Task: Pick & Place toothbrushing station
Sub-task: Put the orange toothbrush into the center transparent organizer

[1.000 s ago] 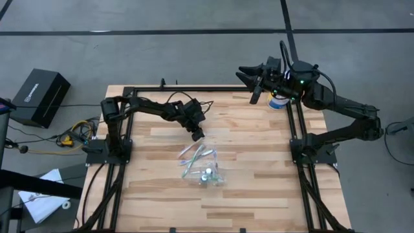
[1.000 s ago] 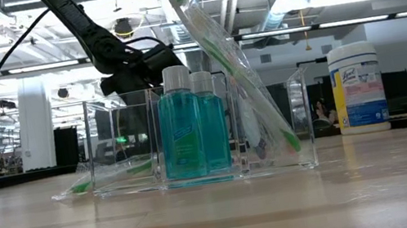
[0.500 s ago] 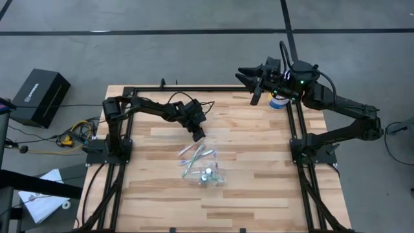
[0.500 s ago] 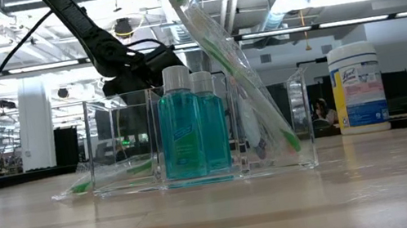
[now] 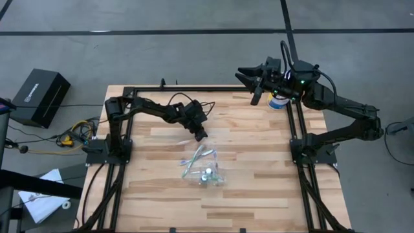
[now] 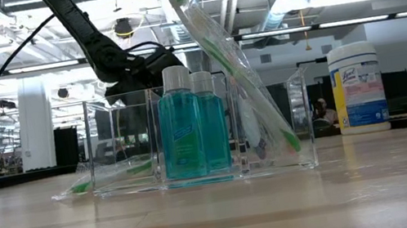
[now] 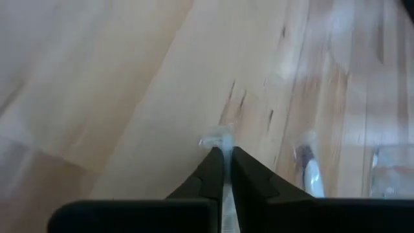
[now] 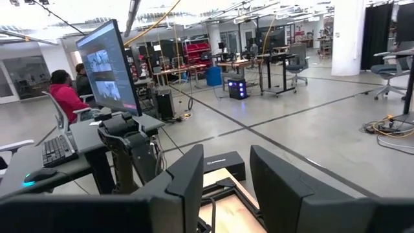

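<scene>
Left gripper [image 7: 224,158] pinched on a toothbrush [image 7: 223,141]; the wrist view shows it.
We see the clear container [image 5: 206,169] at frame centre, white tub [image 6: 357,88] right; right gripper [image 5: 250,80] parked upper right, fingers apart.

- Clear container [image 5: 208,173] near the middle of the desk [image 5: 162,194], two bottles [image 6: 191,124] upright inside, one toothbrush [image 6: 228,64] leaning within.
- More toothbrushes [image 5: 197,155] flat on the desk, just behind the container toward the far edge.
- Left pincer [image 5: 201,135] behind those, pinching a wrapped toothbrush [image 7: 226,155].
- Tub [image 5: 279,101] at the far right corner, below the raised right pincer [image 5: 247,79].
</scene>
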`<state>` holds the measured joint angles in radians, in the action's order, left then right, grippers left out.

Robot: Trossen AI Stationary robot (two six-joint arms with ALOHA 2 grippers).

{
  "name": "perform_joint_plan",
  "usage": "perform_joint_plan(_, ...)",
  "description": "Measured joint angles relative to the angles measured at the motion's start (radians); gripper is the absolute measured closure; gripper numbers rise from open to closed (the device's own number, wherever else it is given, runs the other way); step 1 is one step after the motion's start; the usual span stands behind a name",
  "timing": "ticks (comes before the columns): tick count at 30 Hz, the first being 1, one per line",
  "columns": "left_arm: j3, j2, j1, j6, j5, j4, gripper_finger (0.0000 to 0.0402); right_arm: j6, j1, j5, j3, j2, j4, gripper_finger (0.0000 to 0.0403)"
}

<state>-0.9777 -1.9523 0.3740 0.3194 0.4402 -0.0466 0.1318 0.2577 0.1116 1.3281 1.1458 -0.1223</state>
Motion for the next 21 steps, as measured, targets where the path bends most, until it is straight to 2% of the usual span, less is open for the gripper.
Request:
perform_joint_plan(6,0.001,0.091,0.020,0.034,-0.014,-0.108,0.0396,-0.007,0.000,-0.007,0.000,0.000,0.000,0.0285)
perform_joint_plan(13,-0.001,0.294,0.077,0.058,-0.046,-0.227,0.0398,-0.012,0.000,-0.008,0.000,0.000,0.000,0.0285)
perform_joint_plan(18,-0.002,0.438,0.096,0.056,-0.070,-0.446,0.0399,-0.034,0.001,-0.008,0.000,0.000,0.000,0.0285)
perform_joint_plan(21,0.029,0.495,0.094,0.094,-0.104,-0.633,0.0399,-0.038,0.000,-0.010,0.000,0.000,0.000,0.0285)
